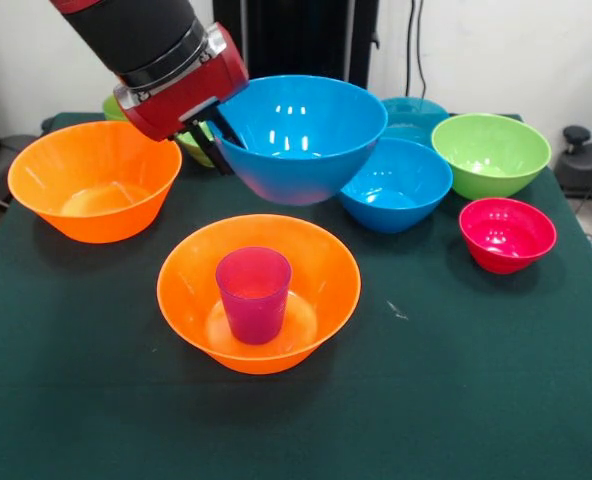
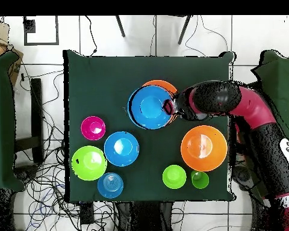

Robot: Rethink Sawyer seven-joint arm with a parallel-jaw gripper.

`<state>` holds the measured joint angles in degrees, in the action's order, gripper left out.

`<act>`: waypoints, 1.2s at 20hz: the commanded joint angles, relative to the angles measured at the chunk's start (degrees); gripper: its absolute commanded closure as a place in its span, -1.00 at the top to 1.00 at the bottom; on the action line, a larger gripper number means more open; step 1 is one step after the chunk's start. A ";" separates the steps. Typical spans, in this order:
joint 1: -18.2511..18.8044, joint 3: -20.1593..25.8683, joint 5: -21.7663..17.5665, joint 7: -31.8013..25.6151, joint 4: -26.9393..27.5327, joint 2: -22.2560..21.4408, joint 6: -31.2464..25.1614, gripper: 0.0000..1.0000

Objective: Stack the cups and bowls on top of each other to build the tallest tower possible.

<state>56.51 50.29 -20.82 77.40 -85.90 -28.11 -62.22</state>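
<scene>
- I have the tool point(image 1: 216, 128) at upper left of centre in the front view, clenched on the rim of a large blue bowl point(image 1: 301, 135), which hangs in the air clear of the worktop point(image 1: 76, 400)
- Below it, centre frame, an orange bowl point(image 1: 321, 265) sits on the worktop with the purple-magenta cup point(image 1: 253, 293) upright inside; from overhead the lifted bowl point(image 2: 149, 107) covers nearly all of this one
- A second orange bowl point(image 1: 94, 180) rests at left; another blue bowl point(image 1: 396, 185), a teal one point(image 1: 416, 115) behind it, a lime green bowl point(image 1: 491, 152) and a small red-pink bowl point(image 1: 507, 234) sit at right
- I judge these bowls light, stiff and glossy, so likely slippery; the thin rim is the only sensible hold, and a one-sided pinch may let the bowl tilt
- The cup looks tippable, so lowering the blue bowl onto it calls for a level, centred descent
</scene>
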 commanded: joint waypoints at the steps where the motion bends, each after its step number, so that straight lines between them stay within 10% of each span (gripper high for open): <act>1: -0.63 -0.67 -5.47 -17.66 4.39 3.42 -4.39 -1.00; 24: -0.10 0.16 -8.81 -20.74 8.59 7.22 -5.58 -1.00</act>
<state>56.74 50.31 -26.08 77.40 -81.29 -22.31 -62.23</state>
